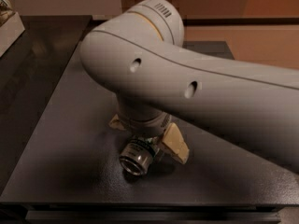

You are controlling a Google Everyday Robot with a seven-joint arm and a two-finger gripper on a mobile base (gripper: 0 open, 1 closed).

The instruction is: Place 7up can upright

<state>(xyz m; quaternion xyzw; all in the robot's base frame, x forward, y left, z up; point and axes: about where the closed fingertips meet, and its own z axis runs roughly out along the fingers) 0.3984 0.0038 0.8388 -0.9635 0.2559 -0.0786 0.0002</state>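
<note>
The 7up can (137, 155), silver with green markings, lies on its side on the dark table (70, 171), one end facing me. My gripper (147, 141) points down over it, under the big grey arm (187, 87). One tan finger (175, 143) is at the can's right side and the other tan finger (117, 122) sits behind it to the left. The fingers look spread around the can, not clamped on it.
A pale boxy object (9, 20) stands at the far left edge on a darker counter. The arm covers the back and right of the table. The table's front edge (140, 204) runs just below the can.
</note>
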